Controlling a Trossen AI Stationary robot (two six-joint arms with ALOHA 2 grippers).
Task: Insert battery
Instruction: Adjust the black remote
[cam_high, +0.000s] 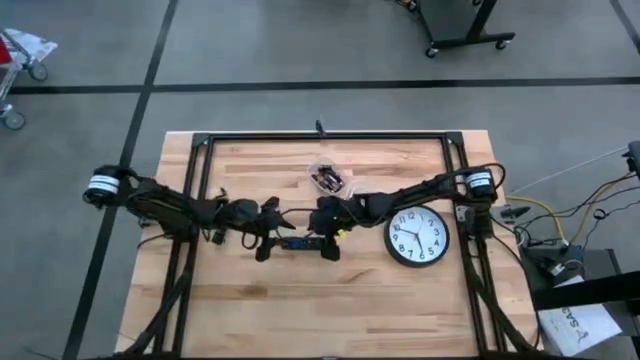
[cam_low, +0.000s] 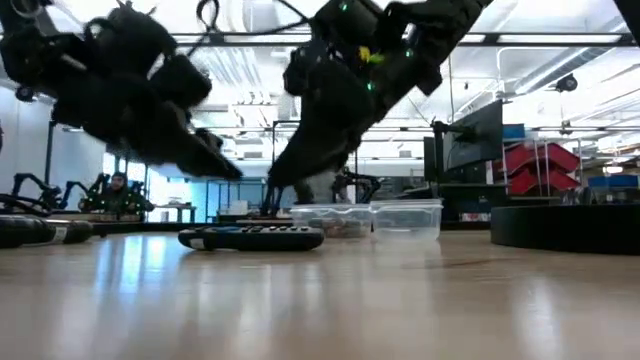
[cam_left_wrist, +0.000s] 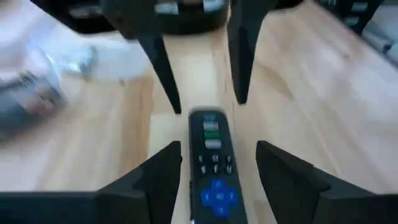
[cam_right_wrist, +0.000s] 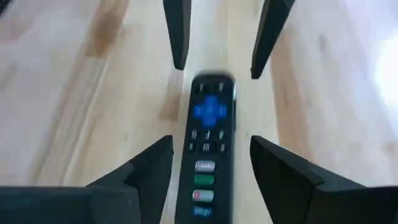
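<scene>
Black fingers of the left gripper (cam_left_wrist: 217, 171) stand spread apart in the lower part of the left wrist view, with the remote (cam_left_wrist: 212, 163) lying between them and not clamped. One end of it reaches into the gap, face up, with its blue direction pad toward the bottom edge. Past its far end, in the upper middle of that frame, the right gripper's (cam_left_wrist: 199, 81) two dark fingers point back, also parted.

The right wrist view mirrors this: the right gripper (cam_right_wrist: 211, 165) is open at the bottom of the frame, the remote (cam_right_wrist: 208, 146) runs up the centre between its fingers, and the left gripper's (cam_right_wrist: 221, 50) two fingers hang apart at the top.

In the centre of the high view the remote (cam_high: 300, 241) lies flat on the wooden table (cam_high: 300, 310), the left gripper (cam_high: 268, 232) at its left end and the right gripper (cam_high: 325, 238) at its right end. Just above them, near the middle of the frame, sits a small clear container (cam_high: 327, 177) holding dark items I cannot make out. A round wall clock (cam_high: 417, 237) lies face up to the right of the remote, beside the right arm.

In the low view the remote (cam_low: 250, 237) rests on the tabletop at left of centre, with the clear container (cam_low: 368, 218) behind it toward the middle.
</scene>
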